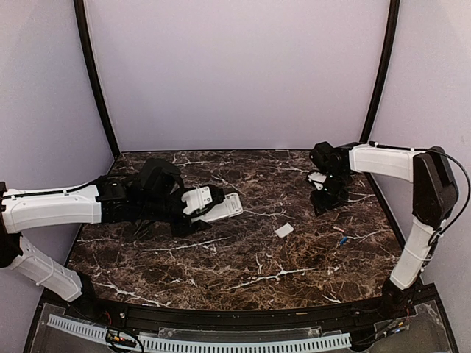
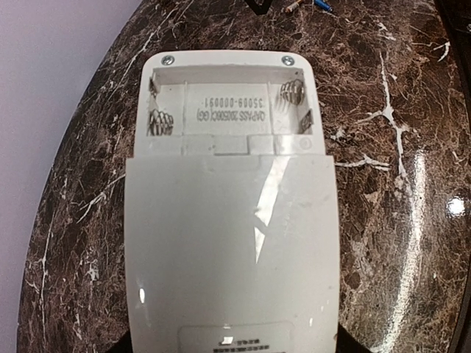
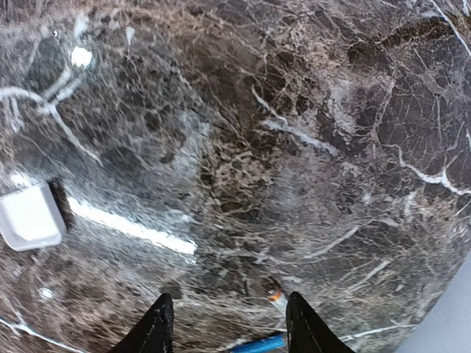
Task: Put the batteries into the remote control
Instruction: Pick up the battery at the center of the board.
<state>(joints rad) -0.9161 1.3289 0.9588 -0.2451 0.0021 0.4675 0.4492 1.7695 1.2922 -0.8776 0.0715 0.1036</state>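
Marble worktop (image 1: 243, 272), glossy and dark. Left tool (image 1: 200, 208) is clamped on the remote control (image 2: 232, 220), back side up, bay open and empty, springs bare. Right tool (image 3: 229, 300) has fingers apart, above the stone. Blue battery (image 3: 259, 343) lies on the stone, clear of its fingers. Second battery (image 3: 276, 297), orange-ended, is on the stone too, away from the raised fingertips. Risk: cylinders roll on slick stone, but closing now would touch neither. White plate (image 3: 29, 217) is well off to the side.
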